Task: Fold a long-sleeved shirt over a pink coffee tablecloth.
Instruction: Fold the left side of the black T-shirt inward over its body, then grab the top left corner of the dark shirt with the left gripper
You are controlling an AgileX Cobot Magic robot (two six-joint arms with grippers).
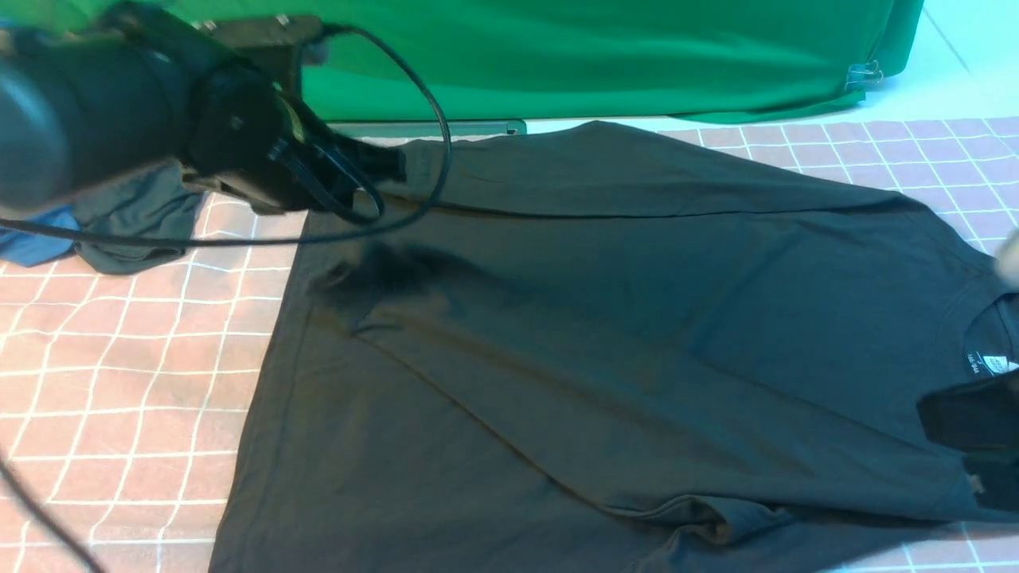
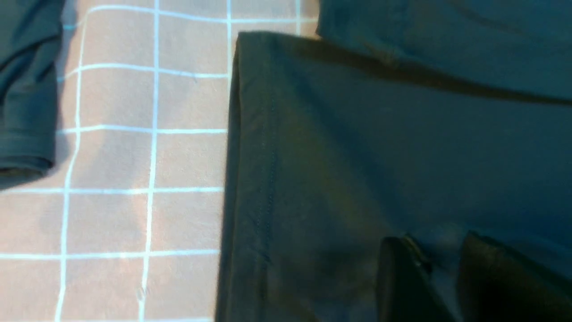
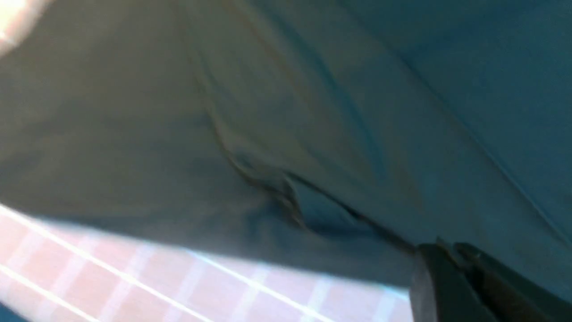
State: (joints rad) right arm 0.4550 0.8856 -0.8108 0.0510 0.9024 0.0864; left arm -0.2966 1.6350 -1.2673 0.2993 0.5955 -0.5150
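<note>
**A:** Your right end effector [image 3: 440, 264] is pinched almost closed. A raised fold of the long-sleeved shirt [image 1: 605, 334] runs beneath its tips, but I judge it is empty, held above the cloth just on the near side of the collar [image 1: 985, 318].

**B:** How does the shirt lie?

**A:** Spread on the pink coffee tablecloth [image 1: 119, 382], long axis crosswise, with the collar at your right and the hem [image 2: 232, 179] well away to your left. It is a soft, matte black knit with shallow creases and a stitched hem. The cloth beneath is dusty pink with a thin white grid.

**B:** And the left?

**A:** Your left end effector [image 2: 435, 250] hovers over the far hem corner, opposite the collar. Its fingers [image 2: 402, 281] are apart and grip nothing I can see. It is the nearer arm for that corner. Past it, farthest from the collar, lie a crumpled grey garment [image 1: 135, 223] and a blue garment [image 1: 32, 243], then the green backdrop [image 1: 605, 56].
</note>
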